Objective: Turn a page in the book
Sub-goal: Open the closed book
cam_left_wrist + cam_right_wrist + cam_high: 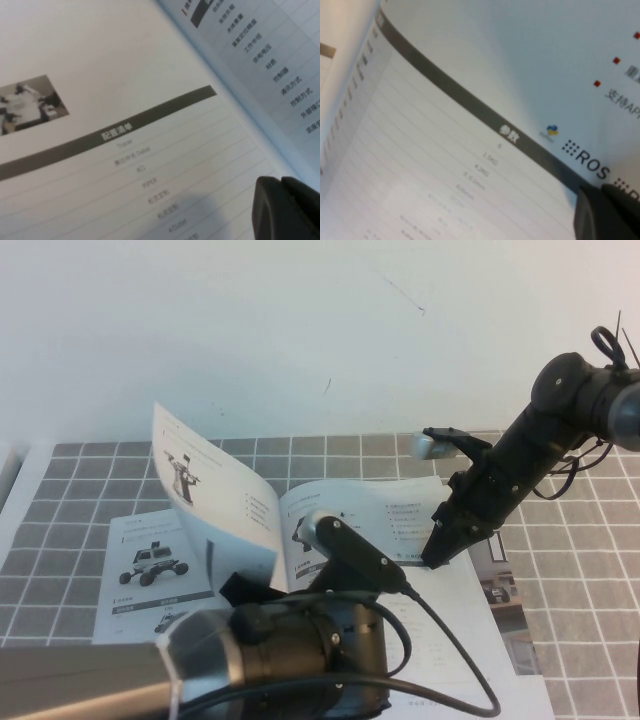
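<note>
The book (pixel 150 570) lies open on the tiled mat, its left page showing a white rover car. The page (pixel 215 500) stands nearly upright over the spine, curved, with a tripod-like device printed on the side facing me. My left gripper (pixel 238 590) is held well above the table near that raised page, shut, with nothing visible between its fingers (pixel 287 207). Whether it touches the sheet I cannot tell. My right gripper (pixel 436 560) is shut, tip down on the book's right-hand page. In the right wrist view its tip (pixel 607 210) rests beside a dark heading bar (pixel 470 107).
A brochure with colour room photos (pixel 500 600) sticks out from under the book's right edge. The grey tiled mat (pixel 590 570) covers the table up to a white wall. My left arm's body (pixel 300 640) hides the book's near part.
</note>
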